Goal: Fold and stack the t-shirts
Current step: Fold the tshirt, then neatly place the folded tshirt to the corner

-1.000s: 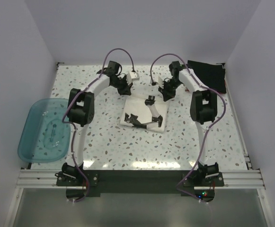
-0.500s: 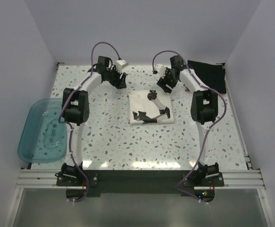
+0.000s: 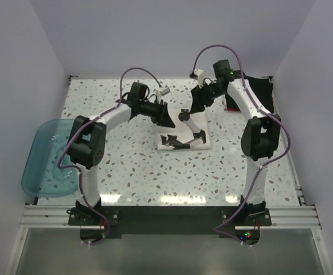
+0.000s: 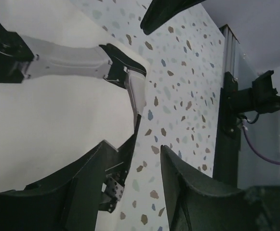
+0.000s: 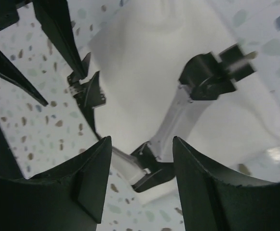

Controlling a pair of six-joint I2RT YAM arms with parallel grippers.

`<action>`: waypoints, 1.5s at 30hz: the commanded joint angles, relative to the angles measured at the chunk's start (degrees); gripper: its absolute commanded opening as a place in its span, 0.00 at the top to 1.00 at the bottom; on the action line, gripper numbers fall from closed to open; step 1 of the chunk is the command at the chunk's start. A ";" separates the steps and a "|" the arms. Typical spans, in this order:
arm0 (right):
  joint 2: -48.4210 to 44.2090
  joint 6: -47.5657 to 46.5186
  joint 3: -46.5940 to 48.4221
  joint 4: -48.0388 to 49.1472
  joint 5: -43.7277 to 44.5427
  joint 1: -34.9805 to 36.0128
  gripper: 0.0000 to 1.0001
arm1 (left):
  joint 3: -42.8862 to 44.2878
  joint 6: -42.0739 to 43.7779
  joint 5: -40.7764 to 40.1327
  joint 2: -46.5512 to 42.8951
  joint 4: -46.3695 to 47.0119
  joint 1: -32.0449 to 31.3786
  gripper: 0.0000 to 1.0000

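white t-shirt [image 3: 175, 129] folded into a flat rectangle, black arm print, speckled table [image 3: 132, 166], left gripper [image 3: 167, 118] and right gripper [image 3: 198, 108] hovering jaws apart, nothing gripped

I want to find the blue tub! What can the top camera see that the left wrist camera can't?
Only the top camera shows the blue tub at the left of the table, the black t-shirt in the far right corner, and both arms whole. Only the left wrist camera shows, up close, that the left gripper is open with nothing between its fingers. Both show the folded white t-shirt with its printed picture, and the speckled table.
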 commanded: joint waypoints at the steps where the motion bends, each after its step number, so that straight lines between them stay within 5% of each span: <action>1: 6.78 1.45 -2.56 -14.94 -11.59 -0.10 0.44 | -2.51 -8.97 8.57 2.41 5.51 0.03 0.47; 8: 11.81 0.81 -12.13 -16.21 -13.37 -1.51 0.52 | -5.84 -11.00 10.79 8.56 0.06 -1.30 0.48; 15: 19.19 4.77 -10.92 -14.26 -5.73 -5.90 0.56 | -6.82 -11.35 6.24 19.10 -4.60 4.24 0.50; 20: 18.58 6.45 -8.90 -12.33 -3.33 -7.22 0.53 | -4.98 -11.53 3.94 18.60 -3.46 6.53 0.50; 24: 13.77 4.61 -5.38 -14.70 -9.21 -7.22 0.50 | -0.76 -3.39 3.67 12.30 -6.70 6.18 0.48; 29: -1.17 12.92 -17.92 -1.64 -9.15 -8.10 0.46 | 4.61 12.08 -6.14 1.84 -11.20 1.01 0.45; 34: -11.47 34.38 -31.90 13.75 -4.75 -13.18 0.40 | -6.09 29.58 -24.50 -7.24 6.59 -11.10 0.38; 40: -16.39 46.07 -38.58 20.17 3.15 -15.92 0.30 | -13.76 41.63 -30.33 -6.29 24.19 -21.04 0.34; 45: -19.30 53.45 -42.55 24.41 7.91 -16.36 0.27 | -13.06 46.56 -31.49 -0.93 29.41 -26.42 0.34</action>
